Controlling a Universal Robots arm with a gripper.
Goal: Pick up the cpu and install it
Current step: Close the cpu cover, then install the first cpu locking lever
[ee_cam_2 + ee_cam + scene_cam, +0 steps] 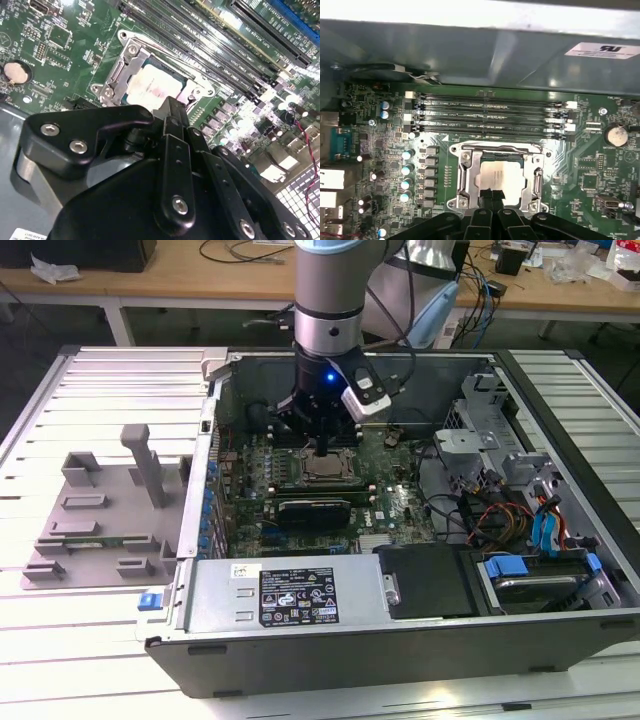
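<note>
We list: cpu (497, 174), seated flat inside socket frame (464, 172); gripper (493, 194), just above socket frame, jaws pressed together, nothing held between them.

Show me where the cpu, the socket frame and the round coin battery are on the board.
cpu (496, 175): first wrist view, middle of its silver top plate.
socket frame (465, 177): first wrist view, on its metal side rail.
coin battery (616, 134): first wrist view, centre of its round face.
</note>
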